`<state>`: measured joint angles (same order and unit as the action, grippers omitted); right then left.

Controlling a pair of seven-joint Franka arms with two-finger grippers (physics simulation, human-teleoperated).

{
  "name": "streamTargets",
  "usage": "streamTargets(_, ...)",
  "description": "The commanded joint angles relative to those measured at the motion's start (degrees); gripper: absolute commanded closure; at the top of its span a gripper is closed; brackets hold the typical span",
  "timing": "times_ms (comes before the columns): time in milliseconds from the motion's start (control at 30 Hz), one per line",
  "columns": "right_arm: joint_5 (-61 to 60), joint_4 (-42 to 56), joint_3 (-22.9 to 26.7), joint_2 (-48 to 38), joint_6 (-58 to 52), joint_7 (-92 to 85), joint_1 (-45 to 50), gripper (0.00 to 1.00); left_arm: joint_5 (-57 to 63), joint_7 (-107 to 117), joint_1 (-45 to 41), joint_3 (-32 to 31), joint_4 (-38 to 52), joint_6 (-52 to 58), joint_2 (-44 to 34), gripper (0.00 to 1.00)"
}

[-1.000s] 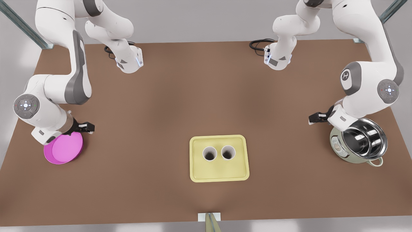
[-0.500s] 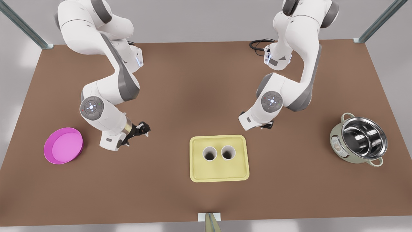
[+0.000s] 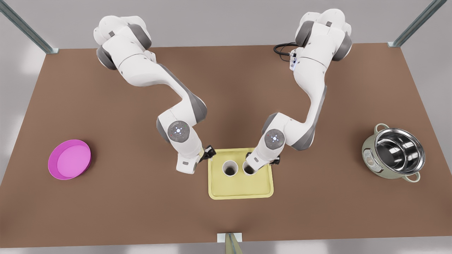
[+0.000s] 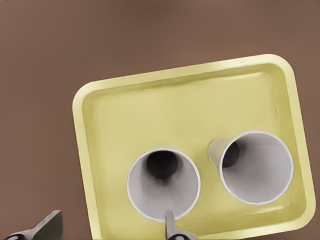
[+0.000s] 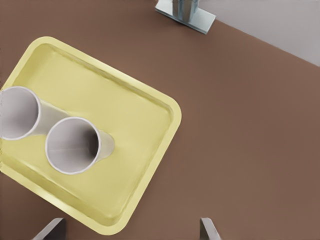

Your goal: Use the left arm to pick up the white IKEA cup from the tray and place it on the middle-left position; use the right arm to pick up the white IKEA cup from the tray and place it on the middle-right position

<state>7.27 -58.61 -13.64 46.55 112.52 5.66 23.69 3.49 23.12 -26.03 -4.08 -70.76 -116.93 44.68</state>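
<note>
both white cups stand upright side by side in the yellow tray (image 3: 241,188), near its far half. the front view's right cup sits partly under the left gripper (image 3: 208,152), which hovers at the tray's far side on the front view's right; in the left wrist view its fingers (image 4: 172,227) are spread wide and hold nothing, with one tip over that cup's rim. the front view's left cup lies just beside the right gripper (image 5: 132,229), whose jaws are also wide apart and empty, though in its wrist view that cup sits off to one side of the gap, so i judge it must shift over before closing.
</note>
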Motion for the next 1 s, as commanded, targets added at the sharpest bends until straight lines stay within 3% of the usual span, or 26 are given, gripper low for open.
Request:
streamTargets(0, 0.11, 0.51, 1.25, 1.52, 5.52, 14.38, 1.79, 0.01, 0.2, 11.33, 0.02, 0.12, 1.15, -5.94, 1.28, 0.0)
streamTargets(267, 0.11, 1.83, 4.15, 5.39, 11.67, 23.08, 4.17, 0.01, 2.05, 11.15, 0.02, 0.12, -0.52, -6.91, 2.78, 0.0)
streamTargets(467, 0.02, 2.09, 3.54, 7.06, 14.57, 33.01, 5.84, 0.01, 2.05, 11.15, -0.16, 0.12, -0.6, -7.88, 4.01, 0.0)
streamTargets(700, 0.11, 2.09, 4.94, 10.22, 16.77, 32.93, 6.89, 0.01, 3.1, 10.98, -0.16, 0.12, -0.6, -9.37, 6.38, 0.0)
streamTargets(733, 0.11, 2.09, 5.47, 10.49, 16.95, 32.92, 6.89, 0.01, 3.1, 10.98, -0.16, 0.12, -0.6, -9.37, 6.38, 0.05)
streamTargets(800, 0.11, 2.18, 5.56, 11.46, 17.73, 33.01, 6.89, 0.01, 2.84, 11.15, -0.07, 0.03, -0.6, -9.28, 6.29, 0.29)
streamTargets(967, 0.11, 2.18, 5.47, 12.77, 18.44, 33.72, 8.39, 0.03, 1.26, 12.47, -0.07, -0.06, -0.52, -8.67, 5.94, 0.73)
